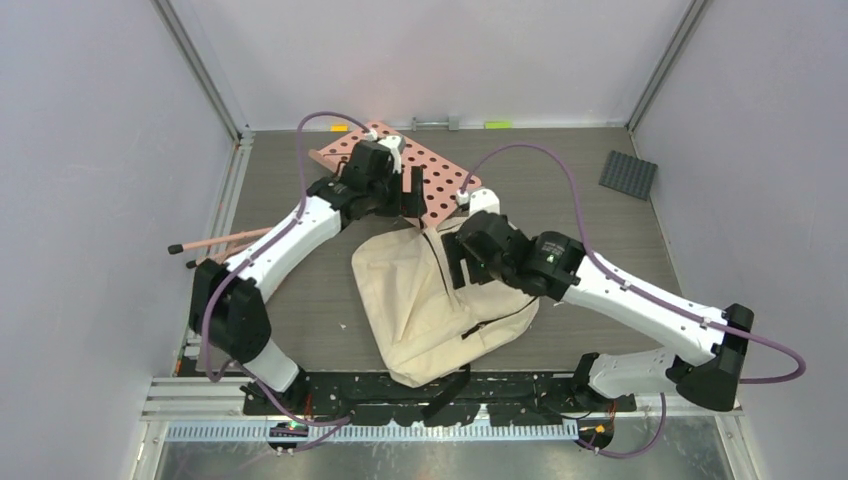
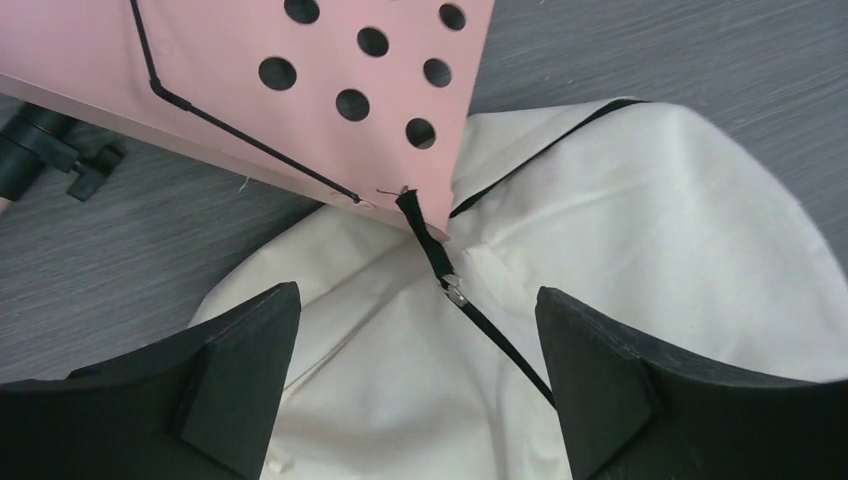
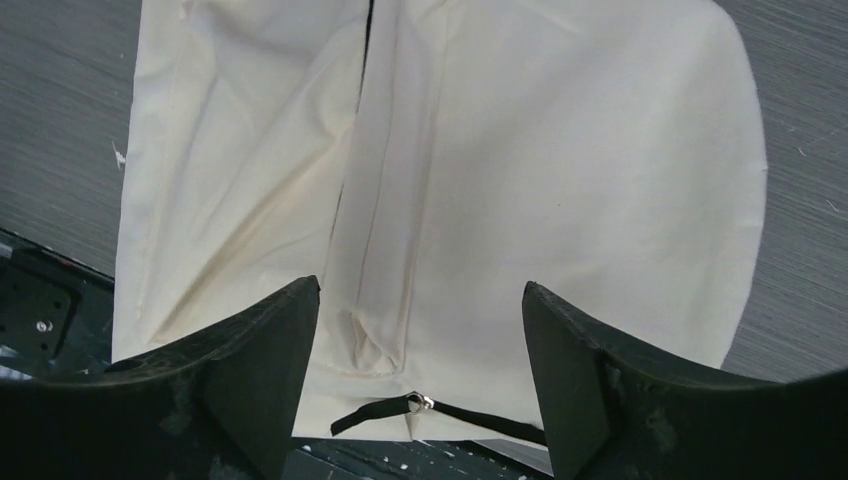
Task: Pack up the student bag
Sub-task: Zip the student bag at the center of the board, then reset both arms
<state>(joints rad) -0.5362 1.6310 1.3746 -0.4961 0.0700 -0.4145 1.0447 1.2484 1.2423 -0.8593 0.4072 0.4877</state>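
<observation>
The student bag (image 1: 425,315), cream fabric with black zippers, lies flat on the table between the two arms, its near end at the base rail. My left gripper (image 1: 411,193) hangs open above the bag's far end (image 2: 620,220), nothing between its fingers (image 2: 250,360). A black zipper strap with a metal pull (image 2: 453,289) runs below it. My right gripper (image 1: 455,264) is open over the bag's middle (image 3: 540,150), also empty. A second zipper pull (image 3: 418,403) lies at the bag's near edge between the right gripper's fingertips.
A pink perforated board (image 1: 430,172) lies behind the bag, and its corner (image 2: 440,150) overlaps the bag's far end. Pink sticks (image 1: 215,242) lie at the left edge. A dark studded mat (image 1: 628,175) sits at the back right. The black base rail (image 1: 520,385) borders the bag's near end.
</observation>
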